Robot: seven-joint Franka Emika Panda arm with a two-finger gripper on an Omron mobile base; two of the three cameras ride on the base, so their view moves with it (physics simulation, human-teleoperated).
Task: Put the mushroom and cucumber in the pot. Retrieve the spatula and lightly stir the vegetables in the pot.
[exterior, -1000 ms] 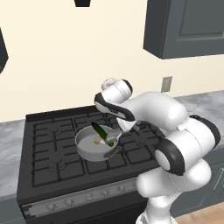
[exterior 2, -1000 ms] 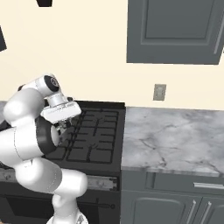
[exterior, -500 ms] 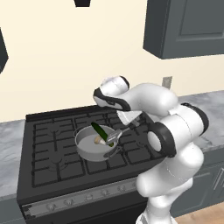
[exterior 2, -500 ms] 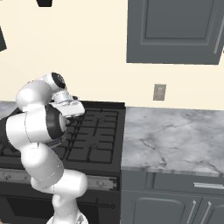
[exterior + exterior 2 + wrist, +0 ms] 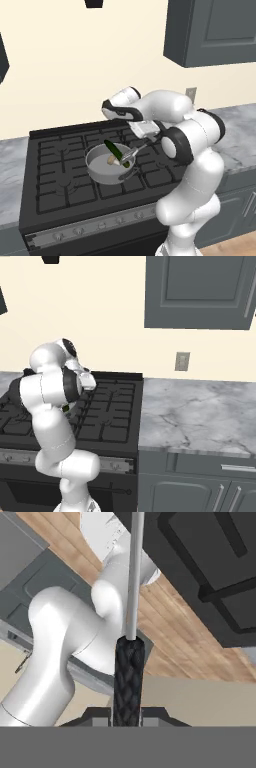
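Note:
The grey pot (image 5: 96,171) stands on the stove's front middle burner. Inside it the dark green cucumber (image 5: 112,148) leans on the far rim, with the beige mushroom (image 5: 112,160) beside it. My gripper (image 5: 148,136) hangs just right of the pot, shut on the spatula (image 5: 131,152), which slants down to the left with its blade end inside the pot by the vegetables. In the hand view the spatula's black handle (image 5: 128,682) rises from between my fingertips, and its grey shaft (image 5: 134,572) runs on upward. From the right base view my gripper (image 5: 86,381) shows beside the arm, which hides the pot.
The black stove (image 5: 55,175) spreads around the pot. A marble counter (image 5: 195,411) runs to its right, with a wall outlet (image 5: 182,361) behind it. Dark upper cabinets (image 5: 215,30) hang above right. Grey counter (image 5: 7,165) lies left of the stove.
The arm has swung its elbow round and the hand has turned, shifting the spatula in the pot. The cucumber and mushroom stay inside the pot.

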